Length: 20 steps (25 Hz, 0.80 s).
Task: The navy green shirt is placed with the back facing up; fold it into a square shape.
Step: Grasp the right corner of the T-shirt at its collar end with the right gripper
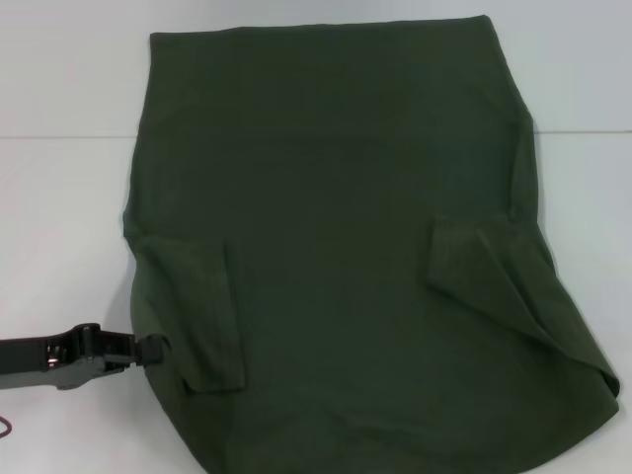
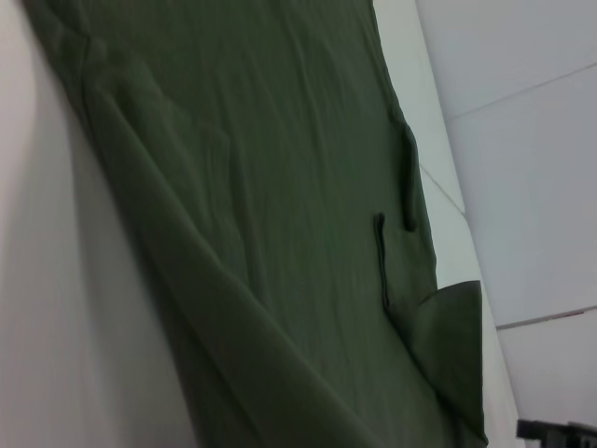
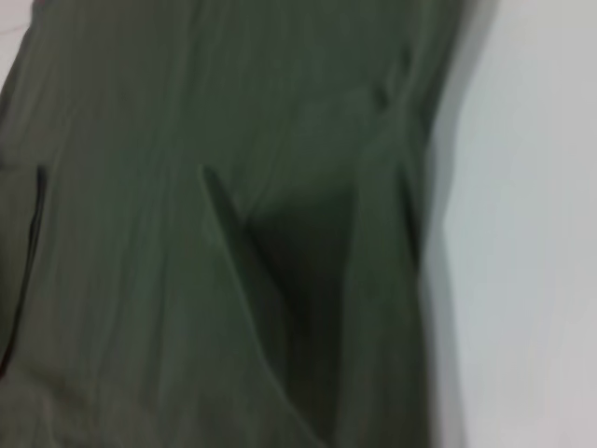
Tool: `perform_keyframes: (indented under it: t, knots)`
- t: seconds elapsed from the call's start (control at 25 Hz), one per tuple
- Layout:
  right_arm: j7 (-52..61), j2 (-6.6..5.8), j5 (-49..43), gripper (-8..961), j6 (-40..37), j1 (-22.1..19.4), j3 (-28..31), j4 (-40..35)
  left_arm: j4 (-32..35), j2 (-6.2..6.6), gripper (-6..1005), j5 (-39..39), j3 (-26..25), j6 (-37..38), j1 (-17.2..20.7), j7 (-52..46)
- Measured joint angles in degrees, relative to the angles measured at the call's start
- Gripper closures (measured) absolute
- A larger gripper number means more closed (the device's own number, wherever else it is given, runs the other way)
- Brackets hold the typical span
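The navy green shirt (image 1: 336,247) lies flat on the white table, plain side up, with no lettering showing. Both short sleeves are folded inward: one (image 1: 197,316) on the left, the other (image 1: 484,272) on the right. The hem end is at the far side and the shoulder end is near me. My left gripper (image 1: 148,348) is low at the near left, right at the shirt's left edge by the folded sleeve. The left wrist view looks along the shirt (image 2: 280,187) and its folded sleeve (image 2: 401,187). The right wrist view is filled by the shirt (image 3: 233,233); the right gripper is out of view.
White table (image 1: 59,197) surrounds the shirt on the left, right and far sides. A dark piece of hardware (image 2: 560,434) shows at a corner of the left wrist view, beyond the shirt's far edge.
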Motion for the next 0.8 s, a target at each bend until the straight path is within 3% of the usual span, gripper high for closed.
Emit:
perform_keyframes:
  t: [0.4,0.8]
  knots:
    - [-1.2,2.99,-5.4,350,2.6,2.9,-3.0,1.8,-0.2,-0.11,964,-0.1,-0.2,-0.3,0.0,-0.2]
    - [-1.3,4.21,-6.0,351,4.7,3.4,-3.6,3.5,-0.2,-0.18,964,-0.4,-0.2,-0.3,-0.1,-0.3]
